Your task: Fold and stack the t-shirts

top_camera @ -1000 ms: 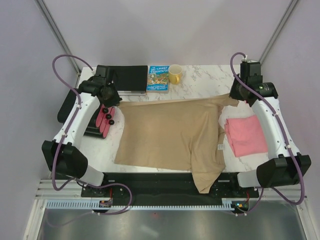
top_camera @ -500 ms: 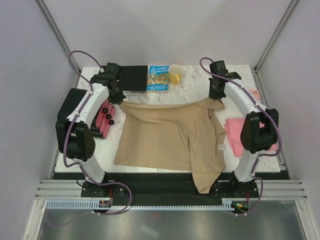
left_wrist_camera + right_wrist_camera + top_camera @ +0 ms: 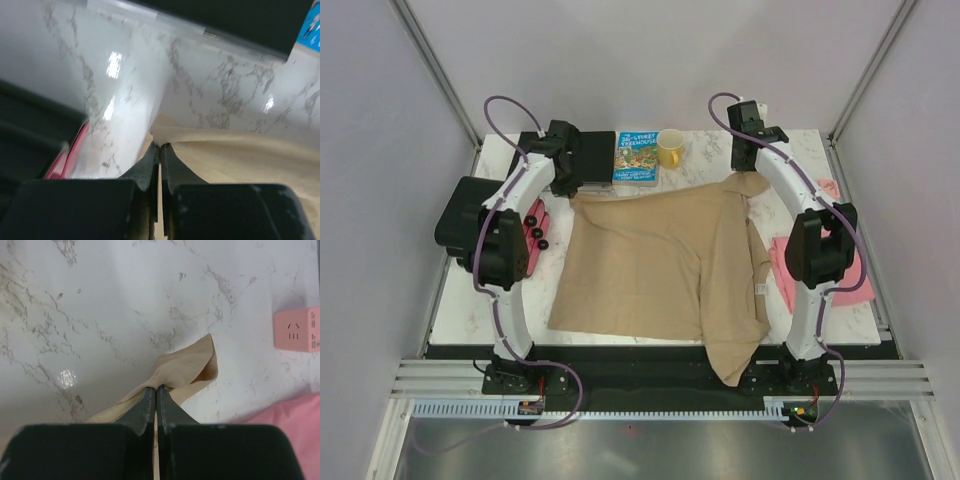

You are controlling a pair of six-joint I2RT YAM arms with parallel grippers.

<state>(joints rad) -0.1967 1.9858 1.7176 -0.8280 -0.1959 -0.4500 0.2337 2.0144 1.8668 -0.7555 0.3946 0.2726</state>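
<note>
The tan t-shirt [image 3: 650,265] lies spread over the middle of the marble table, one part hanging over the front edge. My left gripper [image 3: 572,192] is shut on the shirt's far left corner [image 3: 165,136]. My right gripper [image 3: 748,180] is shut on the shirt's far right sleeve corner [image 3: 187,365]. Both corners are held at the far side of the table. The pink t-shirt [image 3: 790,285] lies folded at the right, mostly hidden behind my right arm; its edge shows in the right wrist view [image 3: 295,415].
A black box [image 3: 590,155], a blue book [image 3: 636,157] and a yellow mug [image 3: 670,148] stand along the far edge. A pink-and-black drawer box [image 3: 525,235] sits at the left. A small pink block [image 3: 297,329] lies at the far right.
Both arms have reached farther toward the back of the table, pulling the tan shirt's far corners with them. The shirt's far edge now lies closer to the book and mug.
</note>
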